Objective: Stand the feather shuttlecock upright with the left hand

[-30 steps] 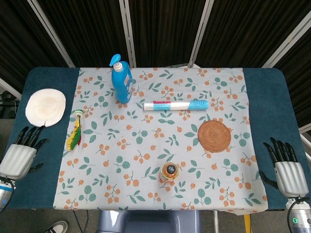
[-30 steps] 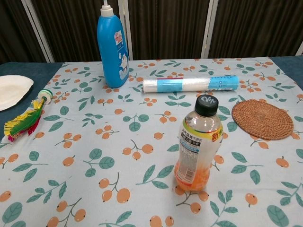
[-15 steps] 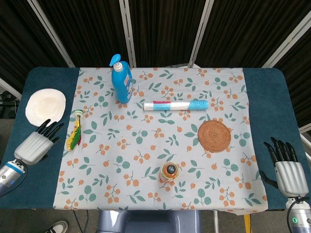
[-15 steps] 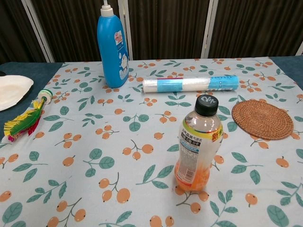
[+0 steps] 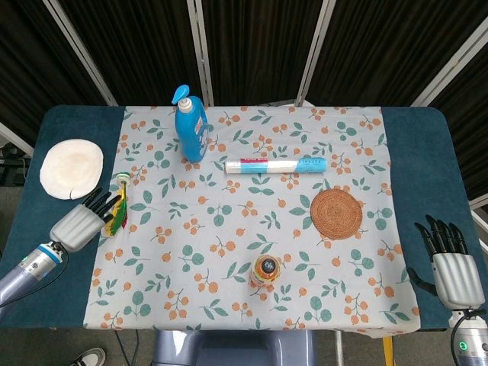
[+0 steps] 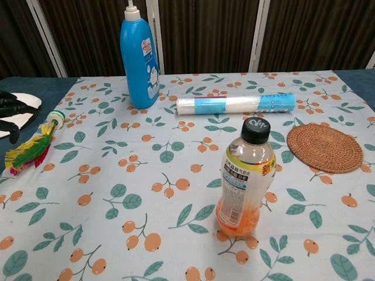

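Reaching: the left robot hand (image 5: pixel 78 223) lies just beside the feather shuttlecock (image 5: pixel 117 210), fingers (image 5: pixel 100 201) apart and holding nothing; whether the fingertips touch the feathers I cannot tell.
Right robot hand: the right robot hand (image 5: pixel 450 268) is held above the near right edge of the bench (image 5: pixel 415 145), fingers spread, holding nothing.
Shuttlecock: lies flat at the left edge of the floral cloth (image 5: pixel 252 221), white base toward the far side, red, yellow and green feathers toward the robot.
Step in hand: the approach, by my reading; no grasp is made yet.
Next move: likely close the fingers around the shuttlecock near its base, lift, tilt it until the base points down, and set it on the cloth. Light feathers may slip or crush.
Change: a second ago the left robot hand was higher, above the blue bench edge, well apart from the shuttlecock; it has since come down beside it, and its dark fingertips now show in the chest view.
Around: round white pad (image 5: pixel 71 168), blue pump bottle (image 5: pixel 191 126), roll of bags (image 5: pixel 276 165), woven coaster (image 5: pixel 336 213), orange drink bottle (image 5: pixel 265 272).
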Robot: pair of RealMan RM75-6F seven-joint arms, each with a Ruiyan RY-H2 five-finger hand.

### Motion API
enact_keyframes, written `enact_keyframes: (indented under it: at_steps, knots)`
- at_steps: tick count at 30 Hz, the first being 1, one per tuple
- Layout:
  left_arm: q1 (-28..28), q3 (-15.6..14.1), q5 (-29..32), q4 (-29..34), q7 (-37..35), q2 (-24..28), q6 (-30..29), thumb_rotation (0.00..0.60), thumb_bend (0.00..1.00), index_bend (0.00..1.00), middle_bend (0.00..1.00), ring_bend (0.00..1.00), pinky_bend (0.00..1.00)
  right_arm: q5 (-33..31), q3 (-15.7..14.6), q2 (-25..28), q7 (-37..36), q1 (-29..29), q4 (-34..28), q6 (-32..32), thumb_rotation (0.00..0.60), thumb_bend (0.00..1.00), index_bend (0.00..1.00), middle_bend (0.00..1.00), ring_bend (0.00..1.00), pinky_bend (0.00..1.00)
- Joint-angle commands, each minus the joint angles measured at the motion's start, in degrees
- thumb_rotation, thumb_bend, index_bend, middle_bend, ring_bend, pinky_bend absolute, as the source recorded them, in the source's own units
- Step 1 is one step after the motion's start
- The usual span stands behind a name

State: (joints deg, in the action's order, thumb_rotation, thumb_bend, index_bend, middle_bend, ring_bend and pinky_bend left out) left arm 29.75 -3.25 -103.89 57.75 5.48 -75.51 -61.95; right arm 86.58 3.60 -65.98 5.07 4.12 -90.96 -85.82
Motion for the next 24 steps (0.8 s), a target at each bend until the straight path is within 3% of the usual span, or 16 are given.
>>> enact_keyframes:
  at_steps: [1,15,24]
  knots:
    - [1.07,-0.93,-1.31,-3.94,-2.48,-2.48,-1.34,0.6,0.18,0.4,0.0,0.0,0.0,-0.02,0.01,-0.03,-0.03,0.01,0.06,0.02,0.6,0.15,0.11,0.0,0.0,0.0]
    - [1.75,-2.93,-1.78,-12.74,-6.69,-8.65,-4.37,0.6,0.19,0.43,0.0,0.0,0.0,-0.22,0.1,-0.1,0.13,-0.17,-0.2,-0.22,0.6,0.15,0.12,0.0,0.0,0.0]
    - [1.49,-3.28,-0.66,-15.4,-6.95,-11.23,-4.7,0.6,0.25,0.5,0.0,0.0,0.0,0.08,0.09,-0.08,0.34,-0.22,-0.03,-0.51,0.6,0.15,0.12,0.0,0.0,0.0]
